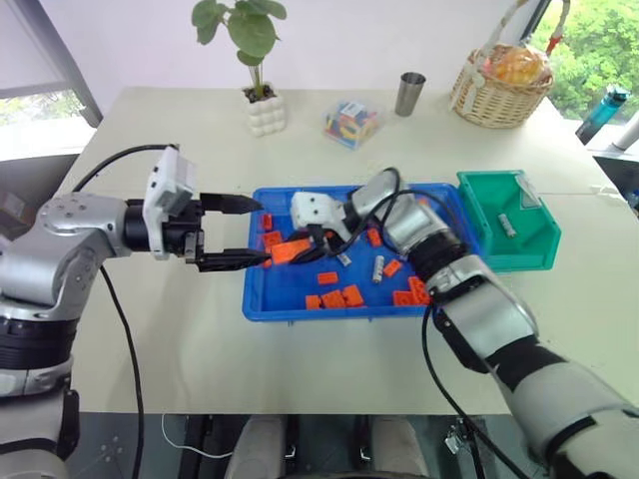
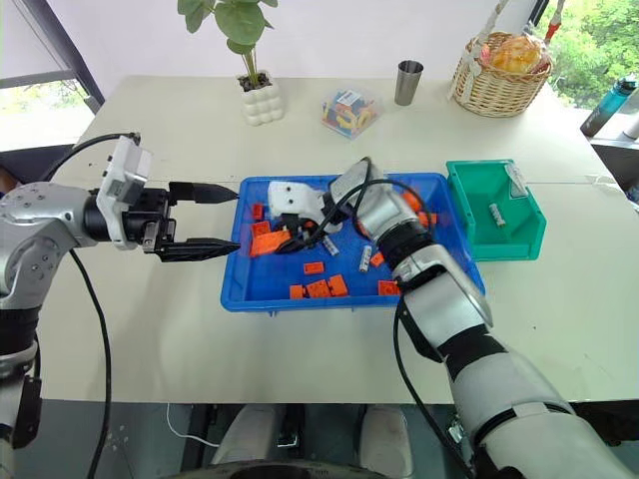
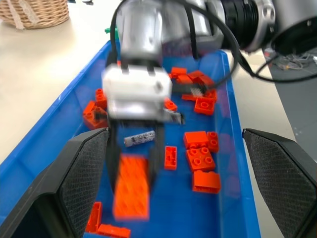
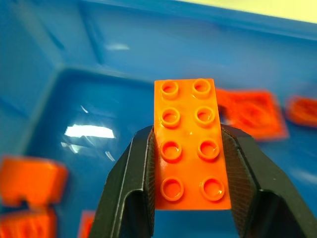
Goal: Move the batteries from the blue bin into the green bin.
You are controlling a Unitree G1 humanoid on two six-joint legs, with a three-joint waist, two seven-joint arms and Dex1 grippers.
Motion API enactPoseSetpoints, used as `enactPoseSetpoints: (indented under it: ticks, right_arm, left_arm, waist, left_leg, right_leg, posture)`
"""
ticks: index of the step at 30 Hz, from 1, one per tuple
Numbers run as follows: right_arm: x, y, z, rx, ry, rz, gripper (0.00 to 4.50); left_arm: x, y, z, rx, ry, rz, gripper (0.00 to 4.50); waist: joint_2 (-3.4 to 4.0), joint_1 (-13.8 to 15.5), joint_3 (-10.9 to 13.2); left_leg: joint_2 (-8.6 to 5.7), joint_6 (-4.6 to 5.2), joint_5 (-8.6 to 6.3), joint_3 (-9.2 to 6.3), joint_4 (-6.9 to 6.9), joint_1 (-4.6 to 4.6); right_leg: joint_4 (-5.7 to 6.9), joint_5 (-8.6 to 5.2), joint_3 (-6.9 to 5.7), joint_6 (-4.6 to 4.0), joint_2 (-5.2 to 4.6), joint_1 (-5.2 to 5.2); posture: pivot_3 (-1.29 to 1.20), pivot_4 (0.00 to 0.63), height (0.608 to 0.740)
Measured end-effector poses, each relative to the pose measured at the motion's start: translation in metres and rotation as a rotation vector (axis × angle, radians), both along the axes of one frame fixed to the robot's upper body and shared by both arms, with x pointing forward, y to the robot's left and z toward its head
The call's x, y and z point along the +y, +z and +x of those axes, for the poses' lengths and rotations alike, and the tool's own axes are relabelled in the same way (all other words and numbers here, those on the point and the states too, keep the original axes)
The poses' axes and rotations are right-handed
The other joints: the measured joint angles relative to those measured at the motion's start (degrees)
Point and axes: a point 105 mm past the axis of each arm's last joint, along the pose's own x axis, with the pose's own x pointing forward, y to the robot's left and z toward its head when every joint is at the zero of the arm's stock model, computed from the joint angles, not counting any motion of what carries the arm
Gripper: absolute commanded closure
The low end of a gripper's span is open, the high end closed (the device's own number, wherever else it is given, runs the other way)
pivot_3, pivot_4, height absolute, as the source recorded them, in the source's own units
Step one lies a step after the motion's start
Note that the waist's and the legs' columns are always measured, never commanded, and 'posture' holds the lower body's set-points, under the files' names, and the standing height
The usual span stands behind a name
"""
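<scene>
Orange brick (image 4: 190, 144), eight studs up, pinched between the right gripper's (image 1: 305, 246) black fingers (image 4: 130, 178), one pad on each long side. The gripper hangs over the left half of the blue bin (image 1: 290, 304), brick clear of the floor.

Left gripper (image 1: 240, 232) sits at the bin's left rim, fingers (image 3: 81, 171) spread wide, holding nothing; the lower tip reaches just over the rim, near loose bricks.

Batteries: two silver cylinders (image 1: 378, 267) lie on the blue floor among scattered orange bricks (image 1: 344, 296), just right of the right gripper. One of them lies under the gripper in the left wrist view (image 3: 139, 139), label unreadable. One more (image 1: 507, 225) rests inside the green bin (image 1: 519, 254), which stands on the counter (image 1: 180, 339) touching the blue bin's right end.

Right forearm covers part of the blue bin's right half; contents there cannot be made out. Gripper is blurred in the left wrist view.
</scene>
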Motion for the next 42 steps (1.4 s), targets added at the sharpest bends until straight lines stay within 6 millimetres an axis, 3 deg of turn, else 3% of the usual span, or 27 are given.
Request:
enactPoseSetpoints:
  ticks: [1,3,6,9,11,15,20,28,31,36,42]
  right_arm:
    - [-0.001,-0.002,0.0,-0.001,-0.016,-0.004,1.15]
    - [-0.008,-0.001,0.007,-0.037,-0.085,-0.012,1.15]
    - [-0.024,0.018,0.015,-0.089,-0.208,0.018,1.15]
    - [-0.041,0.033,0.008,-0.091,-0.318,0.08,1.15]
    - [-0.053,0.031,-0.002,-0.067,-0.404,0.1,1.15]
    - [-0.081,0.006,-0.016,-0.008,-0.644,0.067,1.15]
    - [-0.081,0.003,-0.026,0.015,-0.798,0.111,1.15]
    - [-0.086,-0.003,-0.023,0.044,-0.909,0.152,1.15]
    - [-0.09,-0.014,-0.022,0.074,-0.938,0.147,1.92]
    - [-0.091,-0.02,-0.022,0.084,-0.95,0.157,4.37]
    - [-0.095,-0.015,-0.022,0.105,-0.967,0.189,4.44]
  left_arm:
    - [0.0,0.0,0.0,-0.001,0.0,0.001,0.0]
    - [-0.001,0.0,0.002,-0.002,-0.001,0.002,0.0]
    - [-0.006,0.005,0.003,-0.014,-0.012,-0.017,0.0]
    - [-0.009,0.008,0.003,-0.009,-0.024,-0.031,0.0]
    - [-0.012,0.008,0.003,-0.008,-0.031,-0.038,0.0]
    - [-0.016,0.005,0.008,0.008,-0.035,-0.054,0.0]
    - [-0.025,0.007,0.015,-0.009,-0.05,-0.075,0.0]
    - [-0.031,0.004,0.018,0.004,-0.084,-0.076,0.0]
    - [-0.033,0.007,0.018,-0.008,-0.097,-0.077,0.0]
    - [-0.034,0.008,0.017,-0.009,-0.102,-0.077,0.0]
    - [-0.034,0.005,0.016,-0.001,-0.103,-0.075,0.0]
  waist:
    - [0.0,0.05,0.0]
    - [0.0,0.13,0.0]
    - [0.0,0.13,0.0]
    - [0.0,0.12,0.0]
    - [-0.01,0.34,0.0]
    - [-0.02,0.3,-0.01]
    - [-0.02,0.18,-0.01]
    - [-0.02,0.37,-0.01]
    - [-0.02,0.26,-0.01]
    - [-0.02,0.21,-0.01]
    - [-0.02,0.35,-0.01]
  left_leg:
    - [-0.01,0.0,0.0,-0.01,0.01,-0.01]
    - [-0.01,0.0,0.0,-0.02,0.02,-0.01]
    - [-0.01,0.0,0.0,-0.02,0.02,-0.03]
    - [0.0,0.0,0.0,-0.04,0.01,-0.03]
    - [0.0,0.0,0.0,-0.05,0.01,-0.05]
    - [-0.03,0.01,0.0,-0.01,0.08,-0.04]
    - [-0.01,0.01,0.0,0.01,0.05,-0.04]
    - [-0.03,0.01,0.0,0.0,0.06,-0.04]
    - [-0.03,0.01,0.0,0.01,0.06,-0.04]
    - [-0.02,0.01,0.0,0.01,0.05,-0.03]
    - [-0.02,0.01,0.0,0.01,0.06,-0.03]
  right_leg:
    - [0.0,0.0,0.0,0.0,-0.01,0.0]
    - [0.0,0.0,0.0,0.0,0.0,-0.01]
    - [0.0,0.0,0.0,0.0,-0.01,-0.01]
    - [0.0,0.0,-0.01,0.0,-0.01,0.01]
    - [0.0,0.0,-0.01,0.0,-0.03,0.02]
    - [0.0,0.0,0.0,0.01,-0.05,0.04]
    - [0.01,0.0,0.0,0.01,-0.03,0.01]
    - [0.0,0.0,-0.01,0.01,-0.03,0.03]
    - [0.0,0.0,0.0,0.01,-0.03,0.03]
    - [0.0,0.0,0.0,0.01,-0.02,0.02]
    - [0.0,0.0,0.0,0.01,-0.04,0.03]
  posture:
    - [0.0,0.15,0.678]
    - [0.0,0.15,0.678]
    - [0.0,0.15,0.678]
    - [0.0,0.15,0.678]
    - [0.0,0.15,0.678]
    - [0.0,0.15,0.678]
    - [0.0,0.15,0.678]
    - [0.0,0.15,0.678]
    - [0.0,0.15,0.678]
    - [0.0,0.15,0.678]
    - [0.0,0.15,0.678]
